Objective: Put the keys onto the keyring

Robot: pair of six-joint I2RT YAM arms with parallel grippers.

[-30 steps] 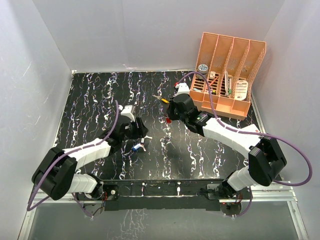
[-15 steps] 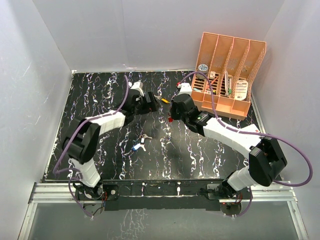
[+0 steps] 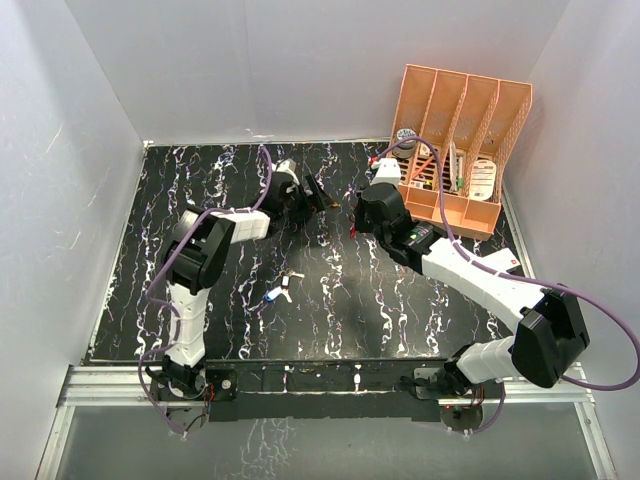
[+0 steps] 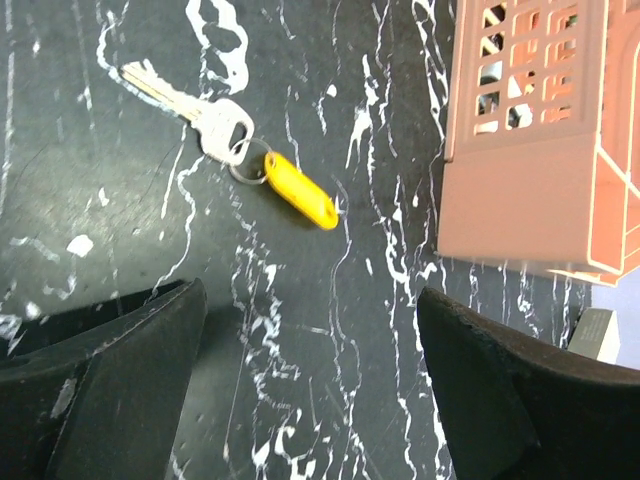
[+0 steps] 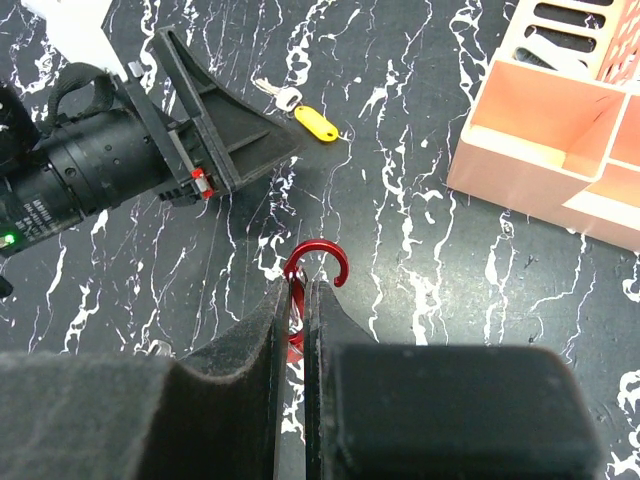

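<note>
Moved: my left claw [image 4: 315,385] has swung from the middle of the black marbled table [image 4: 300,300] to its far side. It now sits by the yellow-tagged key [image 4: 228,132]. My right claw [image 5: 303,292] has drifted a little toward the peach file organiser [image 5: 540,150].
Left claw: my fingers are spread wide with only bare tabletop between them, just short of the key.
Yellow-tagged key: it lies flat, with the silver blade pointing away from the organiser. A small split ring joins its head to the yellow tab. I am not touching it.
Right claw: pinched tight on the keyring [image 5: 319,246], fingers pressed together.
Keyring: a red wire hook with a gap in its curve. The bent end pokes out past my fingertips, over the table and near my left claw.
Other keys: a blue-headed key [image 3: 271,295] and a silver key [image 3: 290,280] lie together mid-table, well apart from both claws.
Organiser: it stands at the far right corner of the table.
</note>
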